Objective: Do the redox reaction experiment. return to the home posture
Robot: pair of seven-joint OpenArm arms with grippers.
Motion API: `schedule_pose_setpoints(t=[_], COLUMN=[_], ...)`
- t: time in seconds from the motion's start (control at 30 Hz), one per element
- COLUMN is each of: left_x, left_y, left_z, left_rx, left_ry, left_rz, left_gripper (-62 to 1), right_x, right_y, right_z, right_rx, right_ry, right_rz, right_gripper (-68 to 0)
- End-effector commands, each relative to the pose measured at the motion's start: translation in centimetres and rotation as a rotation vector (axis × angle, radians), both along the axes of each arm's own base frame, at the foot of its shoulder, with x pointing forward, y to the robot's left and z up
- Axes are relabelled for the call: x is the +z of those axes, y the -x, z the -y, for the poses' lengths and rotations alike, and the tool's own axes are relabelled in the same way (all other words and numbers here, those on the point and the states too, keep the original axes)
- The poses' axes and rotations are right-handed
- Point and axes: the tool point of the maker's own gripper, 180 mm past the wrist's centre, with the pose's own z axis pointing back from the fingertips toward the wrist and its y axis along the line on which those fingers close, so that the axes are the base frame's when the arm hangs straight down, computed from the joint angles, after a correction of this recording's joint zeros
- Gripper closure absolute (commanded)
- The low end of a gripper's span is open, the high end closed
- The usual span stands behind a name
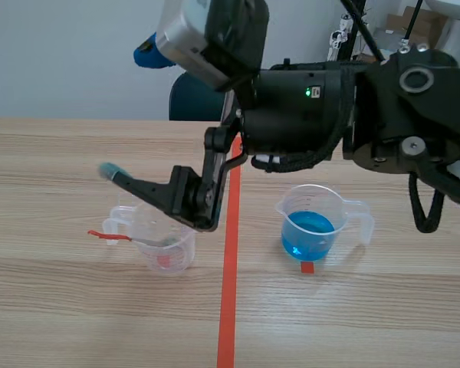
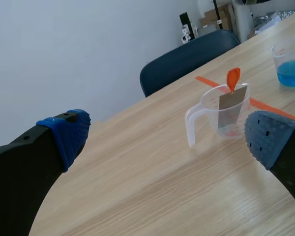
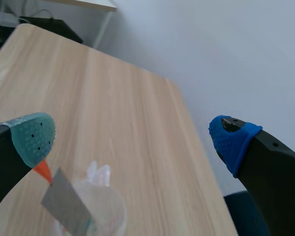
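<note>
While the right hand [image 1: 130, 111] is held wide open above the clear cup [image 1: 169, 253] left of centre, the blue-filled cup [image 1: 313, 230] is seen on the bench [image 1: 61, 307] right of centre. The left hand [image 2: 167, 135] is spread wide, clear cup ahead

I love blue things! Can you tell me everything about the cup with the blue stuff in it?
The cup is clear plastic, with a pouring lip on one side and a loop handle on the other. It stands upright on the wooden table, to the right of the orange tape line in the scene view, partly over a small red tape mark. Blue liquid fills roughly its lower half. Only the table touches it.
</note>
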Motion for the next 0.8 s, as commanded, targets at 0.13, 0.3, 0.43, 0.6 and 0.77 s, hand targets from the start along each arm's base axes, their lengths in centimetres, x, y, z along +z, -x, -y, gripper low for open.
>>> schedule_pose_setpoints(t=[0.13,0.3,0.43,0.6,0.77], left_x=[1.6,3.3,4.2,4.7,4.4], left_y=[-1.8,-3.8,-6.0,-7.4,-8.1], left_z=[0.8,2.1,2.6,3.5,5.1], left_rx=[-0.124,-0.201,-0.203,-0.238,-0.278], left_ry=[-0.037,-0.042,-0.051,-0.025,-0.069], left_rz=[0.036,0.076,0.103,0.102,0.117], left_gripper=[-62.3,-62.3,-62.3,-62.3,-62.3], right_x=[1.8,1.6,1.9,2.6,3.2], right_y=[-2.4,-3.3,-3.8,-4.1,-4.2], right_z=[3.3,6.2,8.6,11.4,13.8], right_rx=[-0.216,-0.344,-0.446,-0.541,-0.617], right_ry=[-0.067,-0.048,-0.051,-0.075,-0.079], right_rz=[0.055,0.060,0.058,0.050,0.066], right_gripper=[-67.9,-67.9,-67.9,-67.9,-67.9])
